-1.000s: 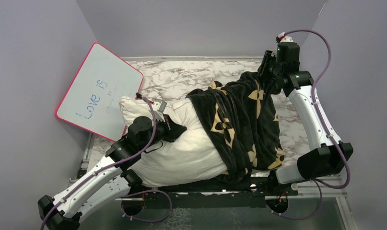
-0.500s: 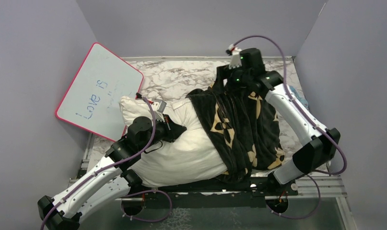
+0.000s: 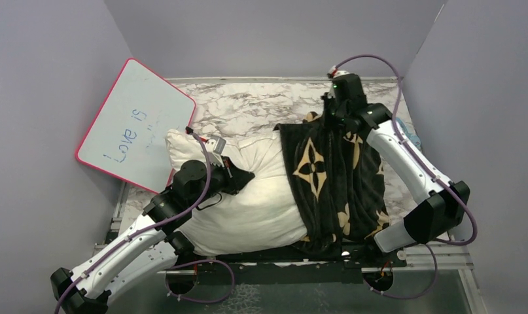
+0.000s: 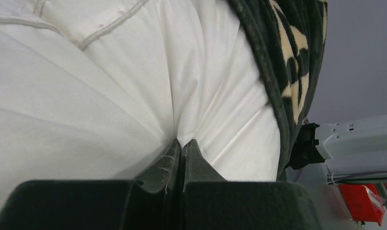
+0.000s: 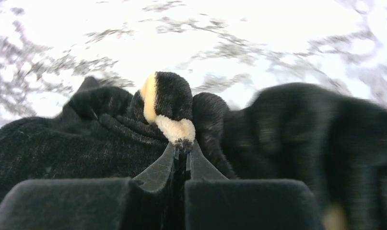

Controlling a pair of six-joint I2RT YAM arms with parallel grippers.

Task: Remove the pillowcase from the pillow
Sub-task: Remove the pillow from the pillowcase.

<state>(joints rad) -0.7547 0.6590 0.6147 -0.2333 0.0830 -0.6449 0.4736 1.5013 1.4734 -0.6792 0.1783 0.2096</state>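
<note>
Marble-patterned table (image 3: 248, 104) fills the floor of a grey-walled booth, and a pink-rimmed whiteboard (image 3: 133, 124) leans against the left wall. On the table lies the pillow (image 3: 248, 209), its left part bare and off-white. The pillowcase (image 3: 333, 176) covers its right part, gathered in folds with a tan flower motif facing up.

The left arm (image 3: 127, 252) reaches from the near-left corner diagonally over the bare cushion, elbow low and wrist bent down onto it. The left gripper (image 4: 183, 143) has its jaws pressed together on a pinched ridge of the pillow's white fabric, and creases fan out from the pinch. The right arm (image 3: 408, 160) rises from the near right with its elbow out at the table's right edge. Its forearm runs back to the far edge of the pillowcase and its wrist points down. The right gripper (image 5: 182, 148) is clamped on a small bunched fold of the pillowcase, black with a tan tuft just above the fingertips.

From above, the right gripper's fingertips are hidden under its own wrist. The pillow's right part is out of sight under the pillowcase, but its bare near edge is in view along the dark front rail. The right wrist view is blurred across the marble and the right side of the fabric. The whiteboard reads "Love is"; fainter marks beside that cannot be made out. A blue thing (image 3: 412, 139) shows past the right forearm, too covered to identify.
</note>
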